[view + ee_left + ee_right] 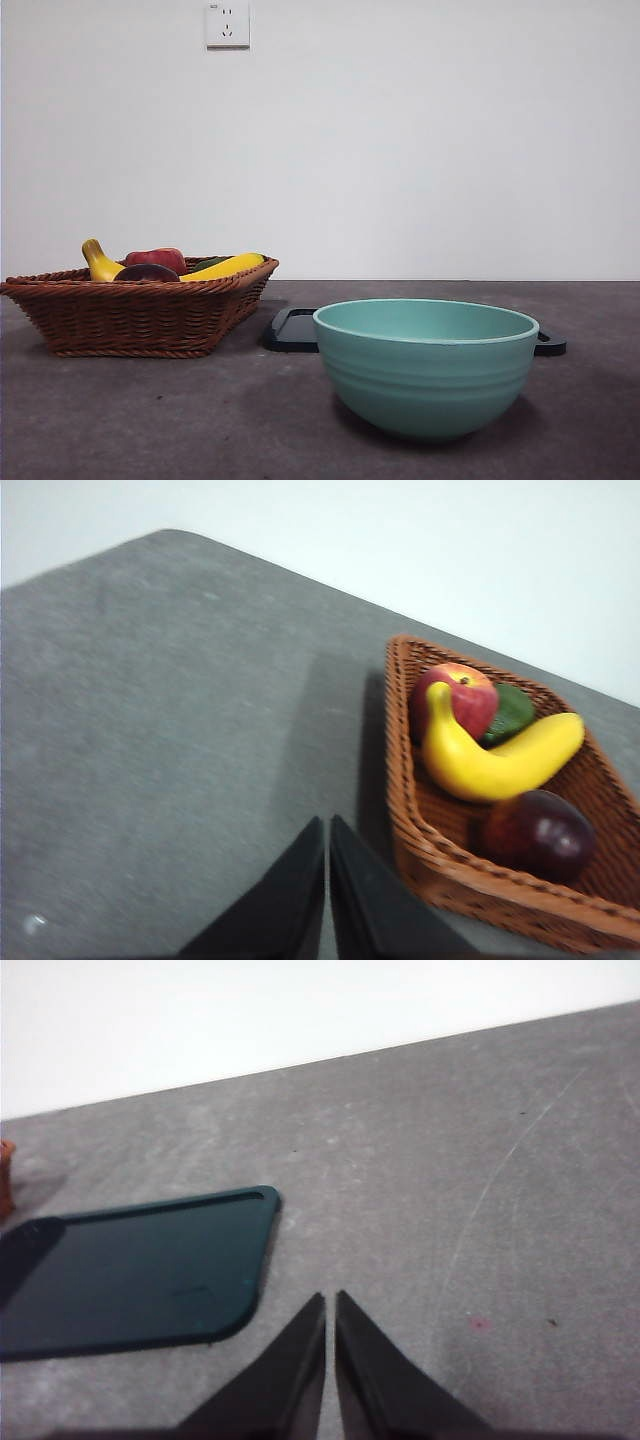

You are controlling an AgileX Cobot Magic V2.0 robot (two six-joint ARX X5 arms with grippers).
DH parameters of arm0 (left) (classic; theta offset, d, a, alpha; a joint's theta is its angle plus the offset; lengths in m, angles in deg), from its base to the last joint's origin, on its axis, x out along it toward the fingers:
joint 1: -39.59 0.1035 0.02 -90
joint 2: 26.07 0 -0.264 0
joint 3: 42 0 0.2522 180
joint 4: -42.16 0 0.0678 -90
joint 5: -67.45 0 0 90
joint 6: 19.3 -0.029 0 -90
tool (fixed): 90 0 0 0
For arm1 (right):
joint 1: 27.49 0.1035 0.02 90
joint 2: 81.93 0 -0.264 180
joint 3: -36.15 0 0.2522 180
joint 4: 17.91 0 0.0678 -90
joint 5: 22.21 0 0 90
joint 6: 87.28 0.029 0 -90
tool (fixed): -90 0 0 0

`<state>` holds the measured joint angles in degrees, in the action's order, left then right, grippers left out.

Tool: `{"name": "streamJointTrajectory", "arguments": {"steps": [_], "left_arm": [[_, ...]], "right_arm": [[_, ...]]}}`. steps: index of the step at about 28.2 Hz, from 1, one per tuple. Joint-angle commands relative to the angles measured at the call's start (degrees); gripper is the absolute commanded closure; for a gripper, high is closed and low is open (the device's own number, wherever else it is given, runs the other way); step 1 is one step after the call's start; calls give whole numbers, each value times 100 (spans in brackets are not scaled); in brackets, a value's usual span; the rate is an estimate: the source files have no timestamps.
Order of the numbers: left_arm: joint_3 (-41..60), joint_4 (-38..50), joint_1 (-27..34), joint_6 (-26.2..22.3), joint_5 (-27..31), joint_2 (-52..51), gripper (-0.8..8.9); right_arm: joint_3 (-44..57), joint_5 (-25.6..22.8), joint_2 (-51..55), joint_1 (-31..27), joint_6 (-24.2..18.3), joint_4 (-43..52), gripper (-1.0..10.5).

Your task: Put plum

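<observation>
We see one plum [540, 835] lying in the wicker basket [480, 885] at the lower right of the left wrist view, next to one banana [495, 760]; it is round, so we can name no long axis or heading. In the front view the plum [146, 272] peeks over the basket rim at left. One red apple [455, 698] and one green fruit [512, 712] lie behind the banana. One teal bowl [428, 365] stands lower right, one dark tray [130, 1272] behind it. We read no writing anywhere. The left pincer [327, 830] and right pincer [330, 1305] are both closed together, holding nothing, above the table [150, 420].
</observation>
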<state>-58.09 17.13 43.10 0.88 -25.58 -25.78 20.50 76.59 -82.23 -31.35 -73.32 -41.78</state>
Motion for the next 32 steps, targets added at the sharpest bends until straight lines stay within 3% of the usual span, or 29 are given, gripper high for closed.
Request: {"name": "streamJointTrajectory", "arguments": {"steps": [1,10,17,24,32], "left_arm": [[-232,-160,7,249,-151,-9,805],[-1058,-883,0,308,-431,63,805],[-1862,-1519,0,107,-1215,702,805],[-2704,-2175,-17,-610,-2090,1814,805],[-3738,-3182,-210,-1578,-2702,3001,805]], "right_arm": [[-280,-2,7,-13,225,50,942],[-1180,24,-20,-2,238,-721,942],[-2052,376,-597,-2,188,-1499,942],[-3069,1132,-1773,-2,-238,-2323,942],[-4253,1819,-3169,116,-809,-3250,942]]}}
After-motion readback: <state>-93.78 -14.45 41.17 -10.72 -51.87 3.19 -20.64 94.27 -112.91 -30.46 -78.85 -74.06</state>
